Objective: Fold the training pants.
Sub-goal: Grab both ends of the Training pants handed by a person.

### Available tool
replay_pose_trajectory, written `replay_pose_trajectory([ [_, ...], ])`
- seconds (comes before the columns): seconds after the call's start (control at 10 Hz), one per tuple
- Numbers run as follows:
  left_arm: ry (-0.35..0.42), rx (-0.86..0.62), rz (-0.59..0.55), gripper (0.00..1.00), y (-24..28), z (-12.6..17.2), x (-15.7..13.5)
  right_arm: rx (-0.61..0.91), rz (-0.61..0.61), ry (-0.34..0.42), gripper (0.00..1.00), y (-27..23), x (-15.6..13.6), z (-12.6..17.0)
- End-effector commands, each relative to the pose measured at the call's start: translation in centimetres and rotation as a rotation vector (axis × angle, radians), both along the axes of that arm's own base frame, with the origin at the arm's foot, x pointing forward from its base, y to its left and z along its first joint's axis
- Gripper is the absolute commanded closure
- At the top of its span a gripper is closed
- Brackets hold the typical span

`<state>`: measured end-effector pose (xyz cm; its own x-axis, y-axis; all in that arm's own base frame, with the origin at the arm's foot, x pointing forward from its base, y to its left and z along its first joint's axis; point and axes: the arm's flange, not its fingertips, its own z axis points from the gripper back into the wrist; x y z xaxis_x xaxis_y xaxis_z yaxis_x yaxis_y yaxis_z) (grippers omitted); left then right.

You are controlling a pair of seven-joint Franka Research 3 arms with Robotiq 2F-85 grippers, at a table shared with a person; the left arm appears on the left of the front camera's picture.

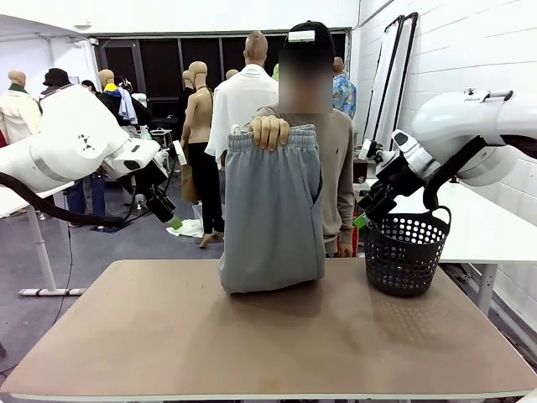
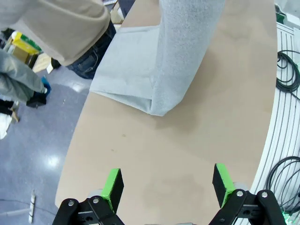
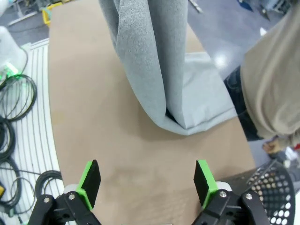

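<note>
Both grippers hang raised off the table's sides, jaws spread wide with nothing between the pads. The left gripper (image 2: pixel 166 183) and the right gripper (image 3: pixel 147 178) each look down on bare table (image 1: pixel 252 336) just ahead of their fingers. Just below the right gripper stands a black basket (image 1: pixel 404 252), apart from the cloth. Farther ahead of each gripper, between the two, the training pants (image 1: pixel 273 227) hang upright. Their lower end is bent onto the tabletop and trails toward the far edge. Beyond and above, the person's hand (image 1: pixel 269 132) grips the gathered waistband, probably holding the garment up so it can be lowered flat within reach of both arms.
</note>
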<state>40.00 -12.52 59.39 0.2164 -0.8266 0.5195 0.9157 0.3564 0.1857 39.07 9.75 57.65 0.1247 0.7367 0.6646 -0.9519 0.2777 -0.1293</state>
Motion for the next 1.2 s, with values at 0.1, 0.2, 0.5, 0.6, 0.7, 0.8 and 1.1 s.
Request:
replay_pose_trajectory([
  [0.1,0.011,-0.073,-0.197,0.0,1.5,0.2,2.0,0.094,0.183,-0.017,0.0,-1.4,2.0,-0.5],
  [0.2,-0.005,-0.089,-0.242,0.0,1.7,0.0,2.2,0.143,0.218,-0.03,0.0,-1.7,2.5,-1.0],
  [0.5,-0.084,-0.143,-0.365,0.0,2.1,-1.3,2.8,0.265,0.268,-0.098,0.0,-1.9,3.3,-2.5],
  [0.6,-0.107,-0.149,-0.404,0.0,2.2,-1.7,3.0,0.305,0.284,-0.092,0.0,-1.7,3.7,-3.0],
  [0.7,-0.099,-0.173,-0.385,0.0,2.0,-2.1,3.0,0.335,0.278,-0.092,0.0,-1.5,3.7,-3.4],
  [0.8,-0.089,-0.226,-0.327,0.0,1.8,-2.2,3.2,0.351,0.26,-0.104,0.0,-1.4,3.8,-3.9],
  [1.1,-0.083,-0.215,-0.31,0.0,1.9,-2.2,3.2,0.346,0.242,-0.09,0.0,-1.5,3.6,-3.8],
])
